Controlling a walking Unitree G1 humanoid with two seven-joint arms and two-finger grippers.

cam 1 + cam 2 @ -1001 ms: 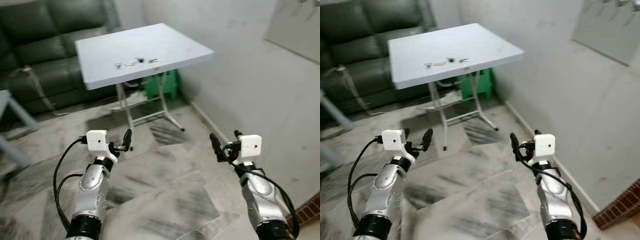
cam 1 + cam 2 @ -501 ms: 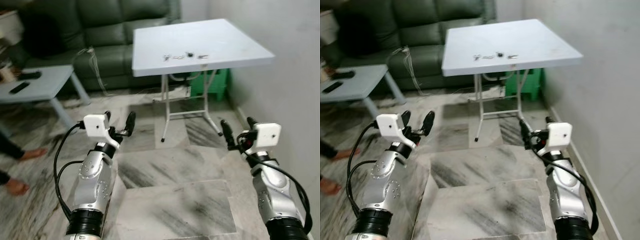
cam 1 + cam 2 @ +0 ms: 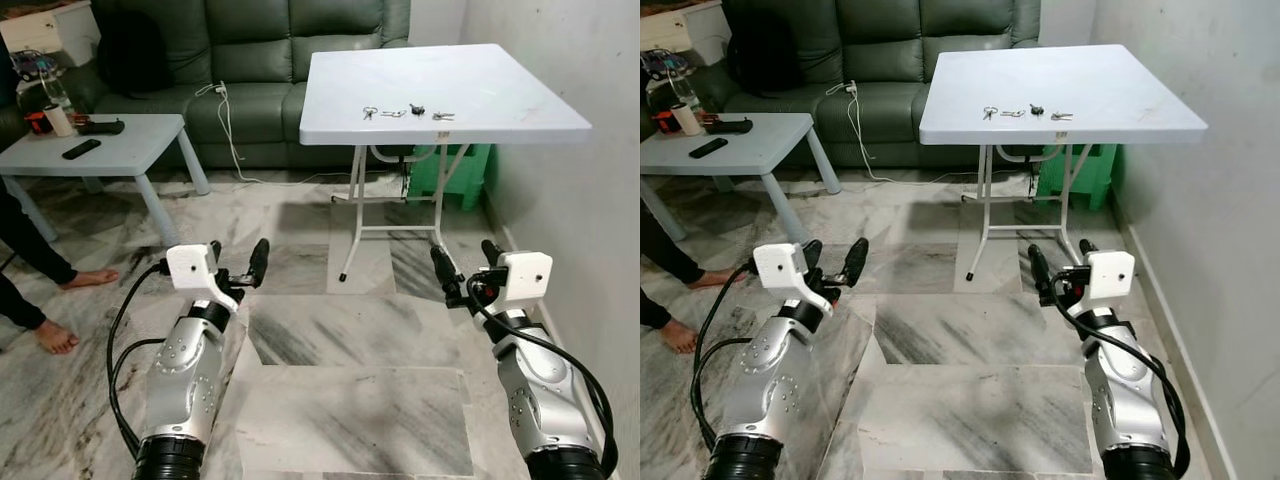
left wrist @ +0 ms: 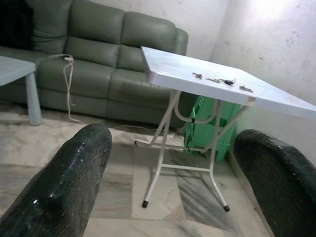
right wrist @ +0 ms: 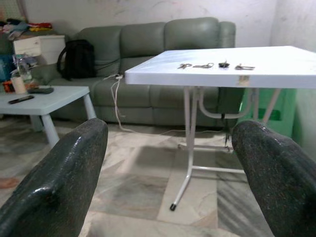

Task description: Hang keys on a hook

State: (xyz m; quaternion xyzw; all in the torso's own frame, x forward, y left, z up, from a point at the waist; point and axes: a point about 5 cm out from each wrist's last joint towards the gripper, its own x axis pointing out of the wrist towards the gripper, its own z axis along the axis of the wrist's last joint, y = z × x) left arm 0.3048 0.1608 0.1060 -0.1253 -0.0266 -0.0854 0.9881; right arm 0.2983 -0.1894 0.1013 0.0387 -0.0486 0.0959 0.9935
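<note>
Several small keys (image 3: 405,112) lie in a row near the front edge of a white folding table (image 3: 500,100) that stands against the right wall, well ahead of me. The same keys (image 5: 216,65) appear on the tabletop in the right wrist view. My left gripper (image 3: 238,262) is raised at chest height over the marble floor, open and holding nothing. My right gripper (image 3: 465,262) is held up level with it on the right, also open and holding nothing. Both point toward the table from a distance, and its legs stand between them farther off.
A green sofa (image 3: 250,50) with a black backpack (image 3: 130,50) lines the far wall. A low pale table (image 3: 130,145) with remotes stands at the left. A person's legs and bare feet (image 3: 55,338) are at the far left. A green crate (image 3: 465,175) sits under the folding table.
The camera has turned left, so the table now sits right of centre and the sofa, low table and person's legs show fully. Both arms keep the same raised pose.
</note>
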